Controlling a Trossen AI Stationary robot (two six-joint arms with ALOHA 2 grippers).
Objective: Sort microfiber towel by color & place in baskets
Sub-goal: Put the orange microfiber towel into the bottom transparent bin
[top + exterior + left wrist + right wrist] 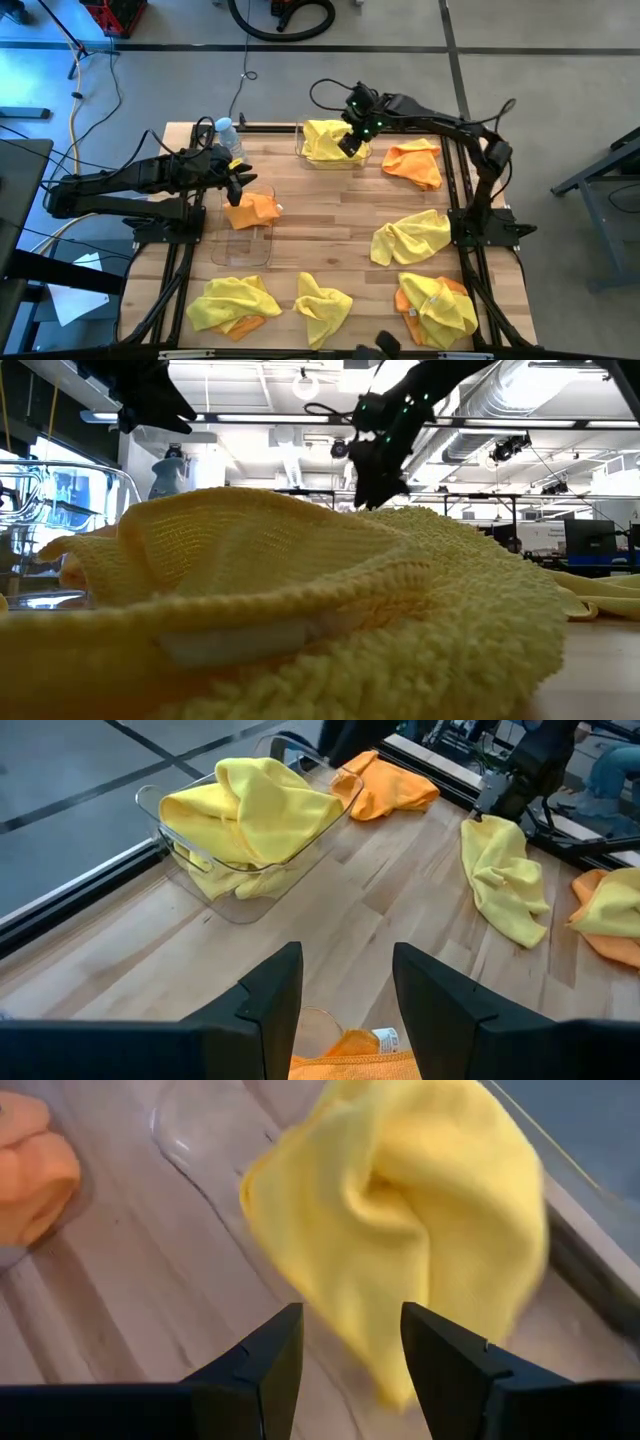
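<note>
Towels look soft, light, floppy, so pinch a raised fold: right gripper (352,140), fingers apart w/ nothing held, hovers over yellow towel (326,140) in far basket (300,152); left gripper (236,186), also apart, above orange towel (252,210).

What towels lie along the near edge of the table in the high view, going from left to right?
Yellow towel over an orange one → yellow towel → yellow towel over an orange one.
</note>
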